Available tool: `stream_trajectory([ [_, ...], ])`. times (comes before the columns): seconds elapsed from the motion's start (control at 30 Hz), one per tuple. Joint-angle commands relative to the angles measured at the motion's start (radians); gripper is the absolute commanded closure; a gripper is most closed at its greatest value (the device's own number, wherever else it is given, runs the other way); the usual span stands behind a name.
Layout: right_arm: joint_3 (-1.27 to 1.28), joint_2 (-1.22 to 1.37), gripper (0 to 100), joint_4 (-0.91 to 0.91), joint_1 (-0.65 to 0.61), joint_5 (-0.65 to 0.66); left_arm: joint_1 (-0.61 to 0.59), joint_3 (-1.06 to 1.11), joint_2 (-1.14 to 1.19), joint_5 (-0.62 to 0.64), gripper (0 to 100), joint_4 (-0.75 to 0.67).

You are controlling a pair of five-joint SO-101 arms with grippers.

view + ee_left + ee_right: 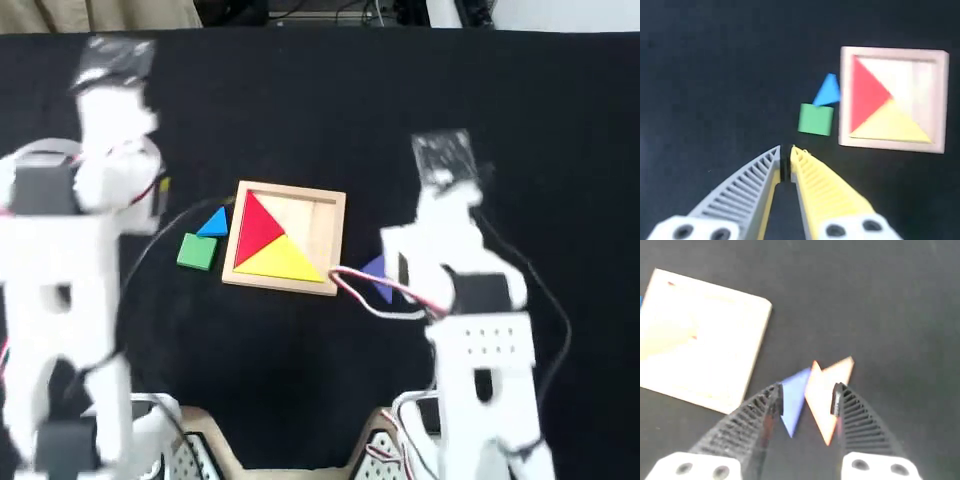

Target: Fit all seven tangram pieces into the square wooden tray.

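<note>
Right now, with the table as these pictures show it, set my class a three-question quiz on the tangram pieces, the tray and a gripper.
1. True or false: the square wooden tray holds a red triangle and a yellow triangle.
2. Which piece lies beside the small blue triangle, outside the tray? A) an orange square B) a green square C) a purple circle
3. Fill in: the right gripper is ___ over an orange triangle and a blue-violet piece.

Key: 1 true; 2 B; 3 open.
</note>
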Motion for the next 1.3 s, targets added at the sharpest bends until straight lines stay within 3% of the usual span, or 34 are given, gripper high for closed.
stream_trajectory([
  [0.0, -0.226, 0.193, 83.3, 0.011, -0.089, 0.008, -0.147, 0.329, -0.259, 0.014, 95, -0.186],
  [0.17, -0.449, 0.501, 84.8, -0.021, -0.213, 0.008, -0.171, 0.909, -0.451, 0.150, 95, -0.620],
  [0.33, -0.576, 0.771, 97.0, -0.178, -0.293, 0.009, -0.180, 1.167, -0.483, 0.259, 95, -0.870],
  [0.57, -0.533, 0.998, 98.7, -0.605, -0.315, 0.009, -0.170, 1.288, -0.511, 0.269, 95, -0.980],
  [0.73, -0.496, 1.078, 98.7, -0.764, -0.315, 0.008, -0.170, 1.307, -0.535, 0.269, 95, -0.997],
  [1.03, -0.650, 1.296, 98.8, -0.769, -0.333, 0.002, -0.170, 1.314, -0.560, 0.269, 95, -0.997],
  [1.27, -0.868, 1.389, 98.8, -0.505, -0.353, 0.000, -0.168, 1.325, -0.562, 0.269, 95, -1.005],
])
